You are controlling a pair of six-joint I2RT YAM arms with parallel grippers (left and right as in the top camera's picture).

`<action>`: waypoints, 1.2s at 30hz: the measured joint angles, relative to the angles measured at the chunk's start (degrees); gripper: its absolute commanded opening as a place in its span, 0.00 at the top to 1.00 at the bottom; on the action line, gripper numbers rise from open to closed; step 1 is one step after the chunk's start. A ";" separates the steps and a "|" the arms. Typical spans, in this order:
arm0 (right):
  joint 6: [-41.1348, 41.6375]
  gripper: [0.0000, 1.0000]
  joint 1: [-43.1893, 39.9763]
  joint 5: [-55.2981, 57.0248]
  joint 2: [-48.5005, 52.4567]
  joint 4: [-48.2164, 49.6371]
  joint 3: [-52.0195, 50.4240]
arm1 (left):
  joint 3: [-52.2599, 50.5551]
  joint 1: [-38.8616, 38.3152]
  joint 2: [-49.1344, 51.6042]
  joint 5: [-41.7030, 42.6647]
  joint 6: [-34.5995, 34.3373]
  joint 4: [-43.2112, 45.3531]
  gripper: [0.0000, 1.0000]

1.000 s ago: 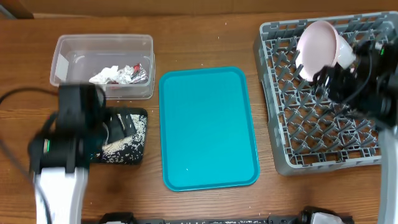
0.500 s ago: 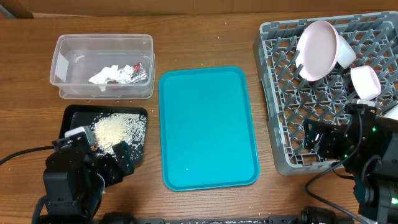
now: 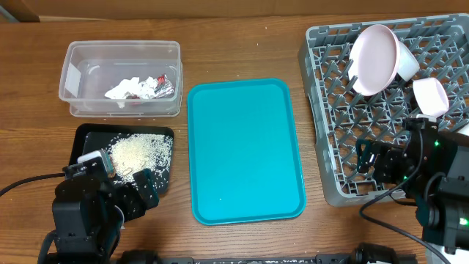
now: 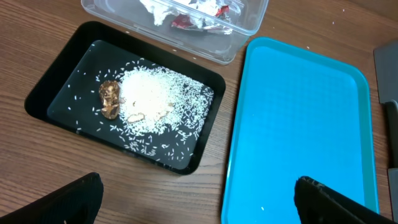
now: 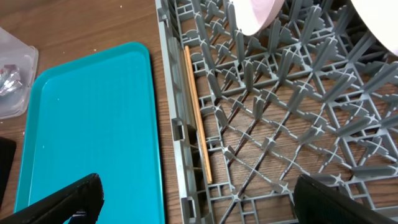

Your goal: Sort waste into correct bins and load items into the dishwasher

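The clear tub [image 3: 73,73] at the back left holds the crumpled napkin [image 3: 124,88] and foil wrappers [image 3: 160,86]. The black tray [image 3: 86,138] holds rice grains [image 3: 135,152]. The left wrist view shows the grains [image 4: 152,99] and the brown scrap [image 4: 110,99]. The grey dish rack [image 3: 322,147] holds a round pale pink dish [image 3: 374,59] on edge and a small pale bowl [image 3: 430,97]. A chopstick [image 5: 198,118] lies along the rack's left wall. My left gripper [image 3: 121,180] is open and empty over the front of the black tray. My right gripper [image 3: 374,163] is open and empty over the rack's front.
The large teal tray [image 3: 245,150] lies bare between the black tray and the rack. It also shows in the left wrist view [image 4: 305,124] and the right wrist view [image 5: 87,124]. Another pale dish [image 3: 407,66] sits beside the round one.
Both arms have drawn back toward the front edge. The left one is still over the black tray and the right one left the back of the rack. The small pale bowl now shows.
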 measured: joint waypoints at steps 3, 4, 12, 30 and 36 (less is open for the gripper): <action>0.00 0.00 0.00 0.02 0.61 0.00 0.00 | 0.00 0.00 0.00 0.00 0.00 0.02 0.00; 0.00 0.00 0.00 0.00 0.87 0.02 0.00 | 0.00 0.00 0.00 0.00 0.00 0.00 0.00; 0.02 0.00 0.02 0.02 3.89 0.02 0.00 | 0.00 0.00 0.00 0.00 0.00 0.02 0.00; 0.00 0.00 0.09 0.02 11.76 0.00 -0.96 | 0.00 0.00 0.00 0.00 0.00 -0.02 0.00; 0.02 0.00 5.20 0.11 4.37 0.00 -1.27 | -0.04 0.00 0.00 0.00 0.00 -0.02 0.00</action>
